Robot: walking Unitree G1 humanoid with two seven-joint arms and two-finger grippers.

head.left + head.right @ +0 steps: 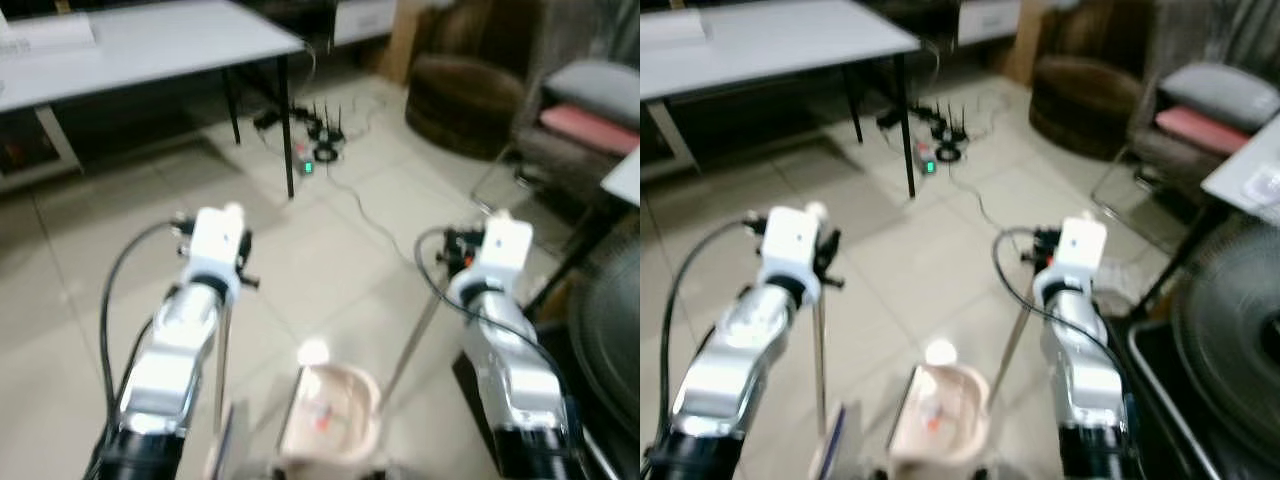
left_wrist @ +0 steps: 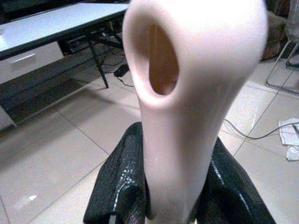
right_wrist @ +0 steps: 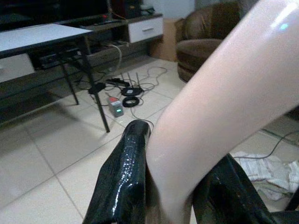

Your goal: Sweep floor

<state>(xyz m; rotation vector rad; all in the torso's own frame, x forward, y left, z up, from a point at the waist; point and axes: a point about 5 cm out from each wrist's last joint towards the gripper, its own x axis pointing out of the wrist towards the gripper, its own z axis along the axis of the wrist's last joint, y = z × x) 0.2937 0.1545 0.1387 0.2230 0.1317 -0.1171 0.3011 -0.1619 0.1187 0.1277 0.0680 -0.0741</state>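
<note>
My left gripper (image 2: 175, 191) is shut on a pale pink handle (image 2: 196, 93) that has a hanging hole near its end. A thin metal pole (image 1: 221, 370) runs down from it to a broom head (image 1: 222, 450) on the tiles. My right gripper (image 3: 175, 191) is shut on a second pale pink handle (image 3: 224, 93). Its slanted pole (image 1: 410, 350) leads down to a pink dustpan (image 1: 330, 410) between my arms. Small bits of debris (image 1: 322, 418) lie in the pan. Both wrists hide the fingers in the eye views.
A white table (image 1: 150, 45) stands at the back left, with a power strip and cables (image 1: 320, 135) on the floor by its leg. A brown seat (image 1: 465, 100), a chair with a pink cushion (image 1: 590, 125) and a fan (image 1: 1230, 340) crowd the right. A crumpled cloth (image 3: 266, 170) lies on the tiles.
</note>
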